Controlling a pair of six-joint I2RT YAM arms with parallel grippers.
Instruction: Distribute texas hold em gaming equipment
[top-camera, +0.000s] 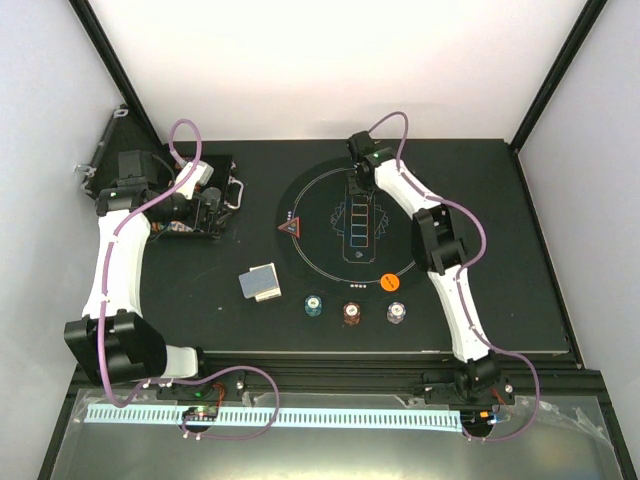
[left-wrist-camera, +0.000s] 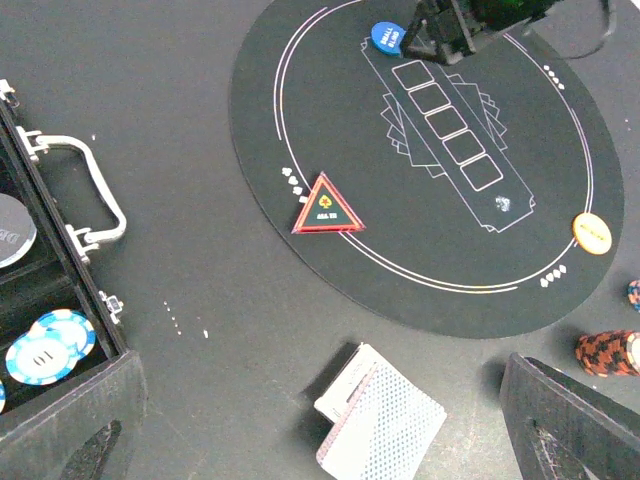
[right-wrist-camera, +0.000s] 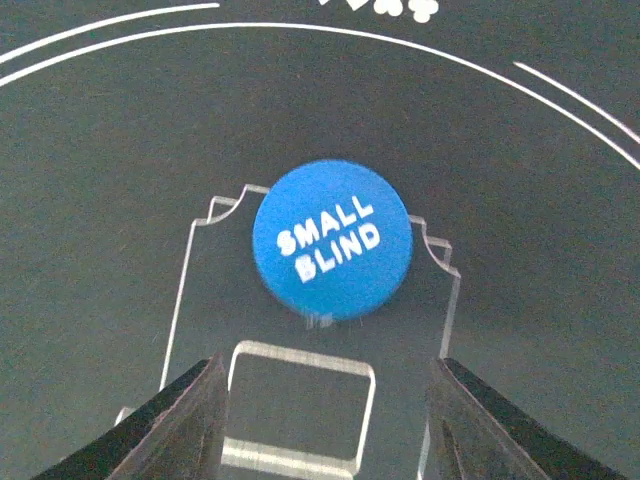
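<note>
Though it is hidden overhead, the right wrist shows a blue button (right-wrist-camera: 332, 240).

**A:** Matching pair on show. The left arm (top-camera: 118, 262) and right arm (top-camera: 457, 300) both have white shells on the long links and chunky black housings at the joints.

**B:** And a lavender cable (top-camera: 186, 135) runs along each one, at upper left and upper centre. There's a tiny green light (top-camera: 372, 155) on the right arm too.

**A:** Close up, the right gripper (right-wrist-camera: 325, 362) has matte black, wedge-shaped fingers (right-wrist-camera: 170, 430). The left gripper (left-wrist-camera: 320, 360) has the same, each with an oval recess.
</note>
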